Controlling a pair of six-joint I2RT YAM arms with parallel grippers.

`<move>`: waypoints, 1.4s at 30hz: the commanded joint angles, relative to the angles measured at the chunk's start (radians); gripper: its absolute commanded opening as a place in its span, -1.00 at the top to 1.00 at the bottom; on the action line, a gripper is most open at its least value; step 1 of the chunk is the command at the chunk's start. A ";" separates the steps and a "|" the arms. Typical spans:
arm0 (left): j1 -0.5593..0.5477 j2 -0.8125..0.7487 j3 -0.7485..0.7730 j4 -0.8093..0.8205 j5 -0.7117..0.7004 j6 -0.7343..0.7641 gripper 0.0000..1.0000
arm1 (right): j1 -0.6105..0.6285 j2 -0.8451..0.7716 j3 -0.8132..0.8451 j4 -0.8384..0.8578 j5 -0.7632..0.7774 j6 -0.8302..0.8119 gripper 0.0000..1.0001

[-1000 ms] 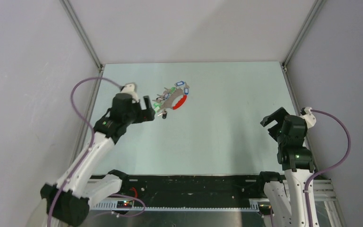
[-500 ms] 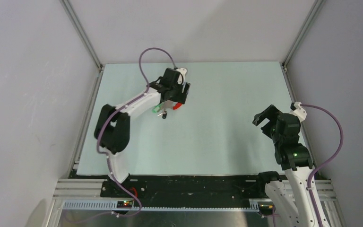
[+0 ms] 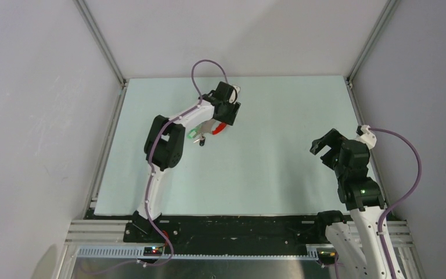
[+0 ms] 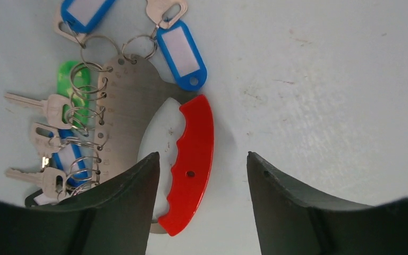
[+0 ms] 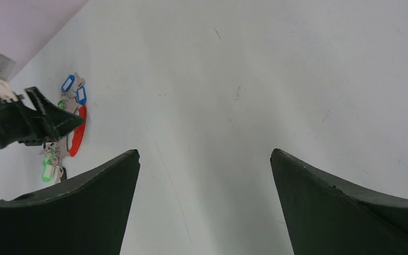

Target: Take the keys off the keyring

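Lying flat on the far half of the table (image 3: 279, 174), the keyring (image 4: 191, 159) carries the keys (image 4: 53, 138) clustered along one side. The left gripper (image 4: 202, 156) hovers above its red arc, jaws spread: this looks like the approach. The next move calls for descending and pinching that arc. The right gripper (image 5: 204, 154) hangs well apart, jaws also spread.

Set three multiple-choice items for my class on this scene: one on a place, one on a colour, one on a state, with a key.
1. Where does the keyring lie? A at the near edge; B on the far right; C beneath the left gripper.
2. What colour is its curved grip? A blue; B red; C yellow.
3. The left gripper is: A open; B shut on the keyring; C shut, empty.
Key: 1 C, the left wrist view looks straight down on it. 2 B, the grip shows red in every view. 3 A, its fingers stand wide apart.
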 commanded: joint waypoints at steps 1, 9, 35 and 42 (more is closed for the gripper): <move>0.019 0.062 0.078 -0.125 -0.005 -0.006 -0.24 | 0.004 -0.023 0.003 0.051 -0.005 -0.020 -1.00; 0.025 0.065 0.075 -0.285 0.040 -0.064 -0.10 | 0.004 -0.039 0.004 0.039 -0.021 -0.002 -1.00; -0.121 -0.766 -0.653 -0.098 -0.053 -0.196 -0.37 | 0.008 -0.036 0.000 0.020 -0.168 -0.016 -1.00; 0.042 -0.636 -0.555 -0.074 -0.099 -0.222 -0.67 | 0.009 -0.059 0.000 0.035 -0.187 -0.025 -1.00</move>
